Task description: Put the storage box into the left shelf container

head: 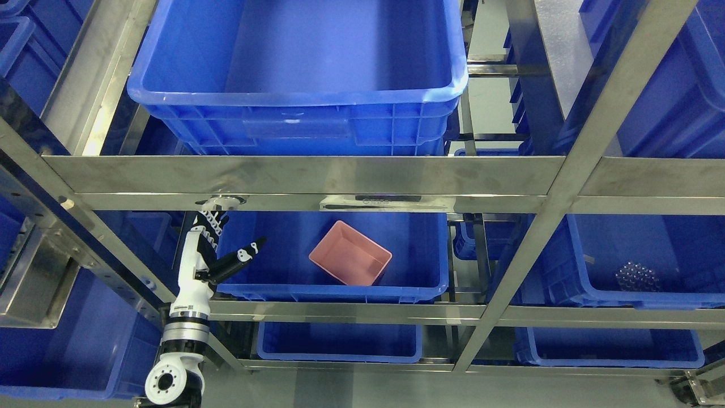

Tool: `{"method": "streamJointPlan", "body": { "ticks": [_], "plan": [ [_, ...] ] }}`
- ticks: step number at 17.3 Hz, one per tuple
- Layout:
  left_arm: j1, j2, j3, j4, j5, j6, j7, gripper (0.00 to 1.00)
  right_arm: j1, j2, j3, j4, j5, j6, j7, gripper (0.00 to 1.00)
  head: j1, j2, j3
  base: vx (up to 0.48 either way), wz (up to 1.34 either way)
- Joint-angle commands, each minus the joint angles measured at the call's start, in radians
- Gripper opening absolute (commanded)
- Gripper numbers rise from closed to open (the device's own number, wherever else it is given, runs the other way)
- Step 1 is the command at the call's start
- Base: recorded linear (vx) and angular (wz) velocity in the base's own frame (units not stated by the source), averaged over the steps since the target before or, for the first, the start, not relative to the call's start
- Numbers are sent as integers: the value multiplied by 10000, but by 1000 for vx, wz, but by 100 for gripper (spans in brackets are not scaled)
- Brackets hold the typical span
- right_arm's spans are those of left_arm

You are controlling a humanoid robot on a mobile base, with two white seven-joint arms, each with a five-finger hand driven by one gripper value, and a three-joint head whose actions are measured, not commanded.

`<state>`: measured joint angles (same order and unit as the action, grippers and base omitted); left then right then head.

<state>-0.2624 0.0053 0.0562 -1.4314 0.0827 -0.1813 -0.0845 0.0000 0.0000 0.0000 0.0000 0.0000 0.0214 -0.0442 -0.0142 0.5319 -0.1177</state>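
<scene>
A small pink storage box (pixel 351 260) lies tilted inside the blue container (pixel 334 292) on the middle shelf, left of the upright post. My left hand (pixel 218 249) rises from the lower left to that container's left rim. Its fingers are spread, the thumb (pixel 244 255) pointing right over the bin, and it holds nothing. The pink box sits well to the right of the hand, apart from it. My right hand does not show.
A steel shelf frame (pixel 306 175) crosses the view with a slanted post (pixel 544 226) at the right. A large blue bin (pixel 294 73) sits on the top shelf. More blue bins fill the right bay (pixel 645 266) and the lower shelves (pixel 340 343).
</scene>
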Motion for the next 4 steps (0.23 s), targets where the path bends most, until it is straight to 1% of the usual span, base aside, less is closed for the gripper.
{"method": "streamJointPlan", "body": {
  "ticks": [1,4],
  "plan": [
    [568,121,36,-1562,185,-27,2,99,0,-174,-46,-175,0,1,-3,100,0,0,0,0,0],
    [568,121,128,-1578,170,-43,2,99,0,-174,-46,-175,0,1,-3,100,0,-1,0,0,0]
  ]
}}
